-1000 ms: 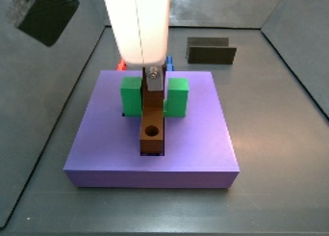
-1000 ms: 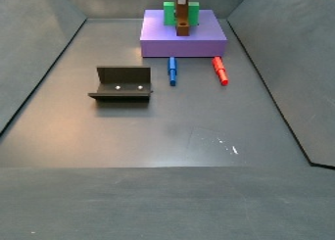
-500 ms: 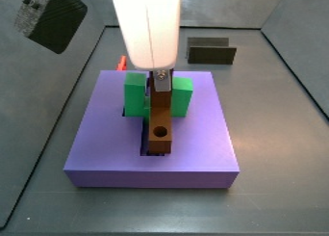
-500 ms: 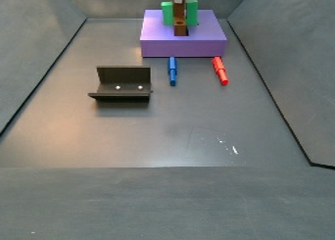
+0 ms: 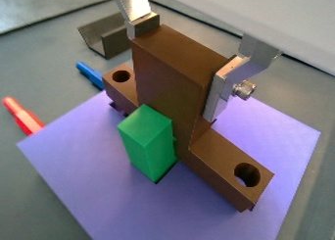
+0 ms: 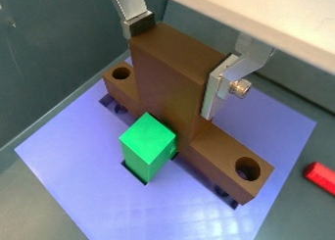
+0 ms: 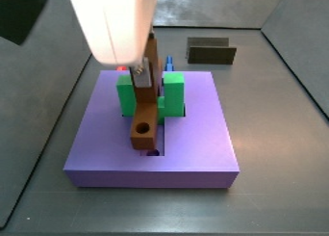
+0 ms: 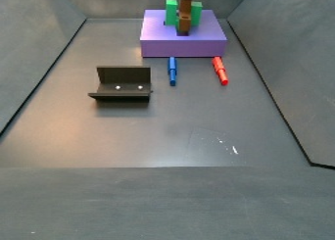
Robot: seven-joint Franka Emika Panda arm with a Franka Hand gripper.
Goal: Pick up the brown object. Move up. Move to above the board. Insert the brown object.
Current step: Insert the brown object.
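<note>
Your gripper (image 5: 183, 56) is clamped on the brown object (image 5: 183, 87) — the T-block is tilted over the purple board (image 7: 193, 144), its bar above the groove beside the green block (image 6: 148, 146).

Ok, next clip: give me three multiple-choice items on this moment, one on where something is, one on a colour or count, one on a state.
1. Where is the fixture?
A. on the board
B. on the floor, apart from the board
C. in the pincer

2. What colours are the two sticks beside the board?
A. blue and red
B. green and yellow
C. both white

3. What is the pincer doing?
A. open above bare floor
B. shut on the green block
C. shut on the brown object

Answers: 1 B, a side view shows it standing on the grey floor well away from the board. 2 A, the blue stick and red stick lie by the board's edge. 3 C, both wrist views show the fingers pressed on the brown object over the board, next to the green block.
</note>
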